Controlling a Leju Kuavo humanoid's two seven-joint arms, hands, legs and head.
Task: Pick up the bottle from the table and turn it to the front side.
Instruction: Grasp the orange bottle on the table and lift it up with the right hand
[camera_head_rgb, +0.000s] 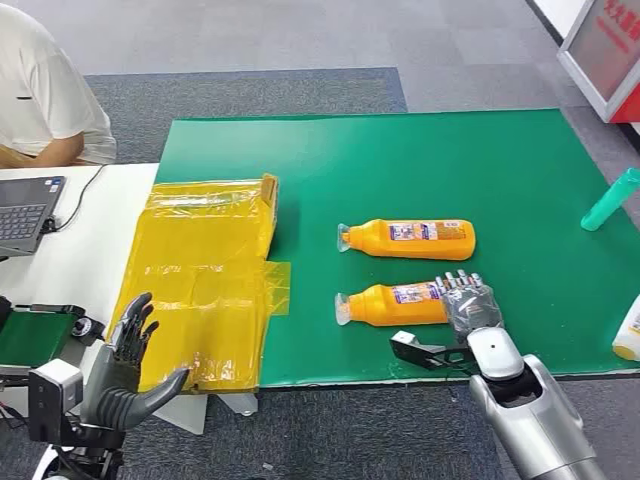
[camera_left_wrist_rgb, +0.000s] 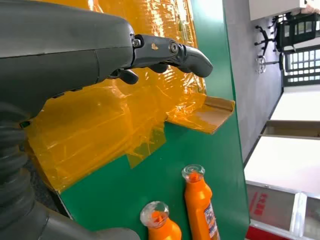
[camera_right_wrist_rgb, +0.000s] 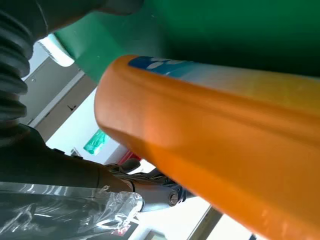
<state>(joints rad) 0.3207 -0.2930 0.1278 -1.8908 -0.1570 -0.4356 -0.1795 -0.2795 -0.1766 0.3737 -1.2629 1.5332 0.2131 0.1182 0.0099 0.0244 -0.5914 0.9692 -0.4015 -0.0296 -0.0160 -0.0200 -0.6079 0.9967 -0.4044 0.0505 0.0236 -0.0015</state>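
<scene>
The left hand (camera_head_rgb: 124, 355) hovers at the near left table edge, fingers spread and holding nothing, just beside the yellow plastic sheet (camera_head_rgb: 204, 290). To its right, two orange bottles lie on their sides on the green mat (camera_head_rgb: 453, 160); the right hand (camera_head_rgb: 469, 305) covers the base end of the near bottle (camera_head_rgb: 396, 303), though whether its fingers have closed is not discernible. Risk: the round body may roll or slip under an end-only grasp, or bump the far bottle (camera_head_rgb: 411, 239) close behind.

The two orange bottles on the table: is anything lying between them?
No. In the head view, only bare green mat separates the far orange bottle from the near orange bottle, whose base end the right hand covers.
</scene>
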